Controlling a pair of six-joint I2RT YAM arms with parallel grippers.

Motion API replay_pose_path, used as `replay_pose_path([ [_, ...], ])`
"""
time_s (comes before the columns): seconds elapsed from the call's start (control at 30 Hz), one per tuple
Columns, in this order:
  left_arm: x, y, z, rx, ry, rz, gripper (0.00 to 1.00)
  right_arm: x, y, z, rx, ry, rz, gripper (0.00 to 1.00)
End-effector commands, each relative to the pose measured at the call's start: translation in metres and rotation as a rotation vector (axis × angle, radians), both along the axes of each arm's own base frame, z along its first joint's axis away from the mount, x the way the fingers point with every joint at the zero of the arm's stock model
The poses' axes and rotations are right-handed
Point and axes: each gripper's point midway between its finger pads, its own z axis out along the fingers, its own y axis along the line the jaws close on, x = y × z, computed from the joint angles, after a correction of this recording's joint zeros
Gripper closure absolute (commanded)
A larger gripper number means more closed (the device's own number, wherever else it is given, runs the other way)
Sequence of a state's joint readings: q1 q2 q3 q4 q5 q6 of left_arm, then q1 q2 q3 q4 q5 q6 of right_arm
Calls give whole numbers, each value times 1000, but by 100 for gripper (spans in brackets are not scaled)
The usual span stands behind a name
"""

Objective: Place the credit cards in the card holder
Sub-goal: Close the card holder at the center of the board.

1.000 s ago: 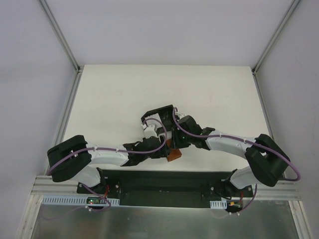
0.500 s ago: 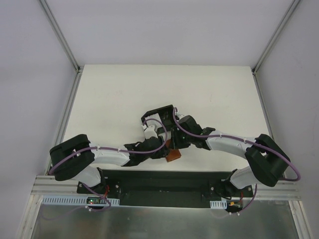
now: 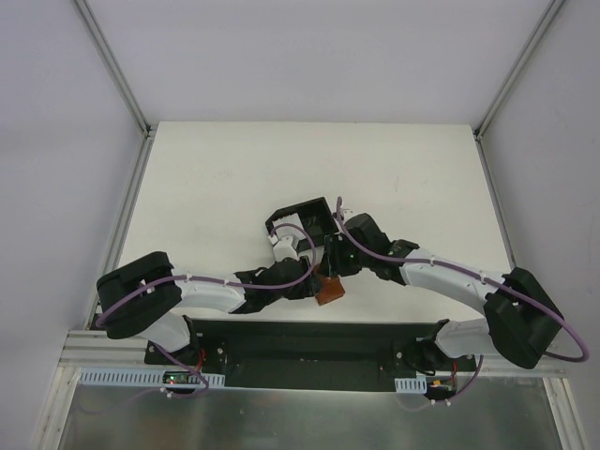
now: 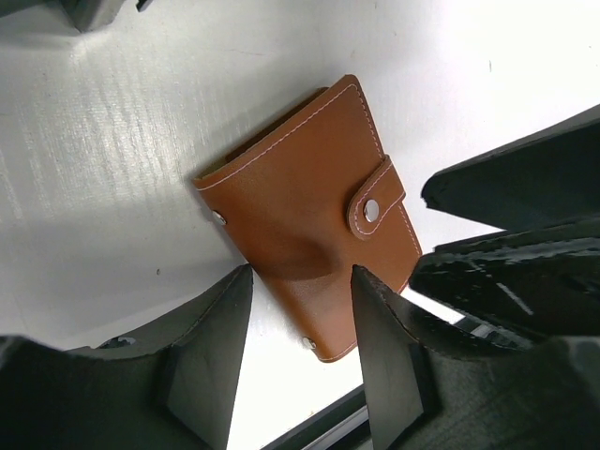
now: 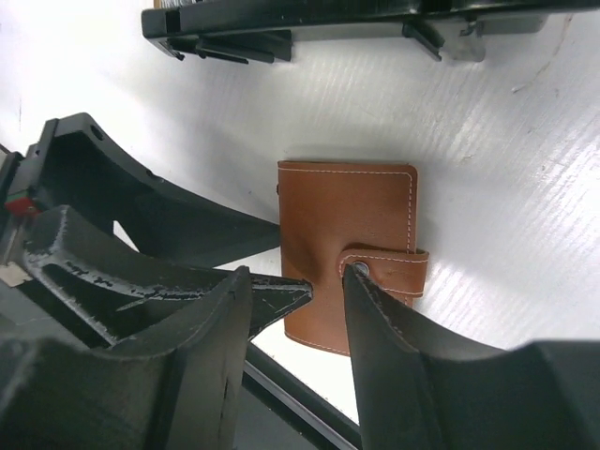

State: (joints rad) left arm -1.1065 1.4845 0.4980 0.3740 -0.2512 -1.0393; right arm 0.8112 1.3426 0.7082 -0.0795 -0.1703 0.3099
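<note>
Over the last second the right arm's elbow has swung out toward 4 o'clock and its wrist has drawn slightly toward 3 o'clock; the left arm has barely shifted. The left gripper (image 4: 305, 281) is part open at the brown leather wallet (image 4: 300, 197), one fingertip at its edge and the other over its face, and the leather bulges between them. The right gripper (image 5: 300, 278) stands open above the same wallet, one fingertip (image 5: 356, 281) over the snap strap (image 5: 389, 267). The wallet is snapped closed, near the 6 o'clock edge of the desk (image 3: 234, 178). The black open box (image 3: 317, 217) stands just beyond the wallet at 11 o'clock. A pale patch (image 3: 292, 222) shows inside it; I cannot tell what it is.
</note>
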Motion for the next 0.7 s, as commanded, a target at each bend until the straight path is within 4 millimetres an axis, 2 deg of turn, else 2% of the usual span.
replay_pose_path([
  [0.0, -38, 53, -59, 252, 156, -43, 52, 3, -10, 7, 3, -26, -33, 53],
  [0.13, -39, 56, -62, 257, 166, -29, 52, 1, -13, -2, -13, -7, -38, 54],
  [0.23, -39, 57, -63, 261, 165, -29, 52, 2, -15, -8, -30, -6, -42, 60],
  [0.5, -38, 55, -62, 260, 162, -35, 53, 7, -14, -22, -69, 17, -30, 67],
  [0.67, -38, 53, -62, 259, 164, -40, 54, 11, -10, -29, -70, 13, -6, 67],
])
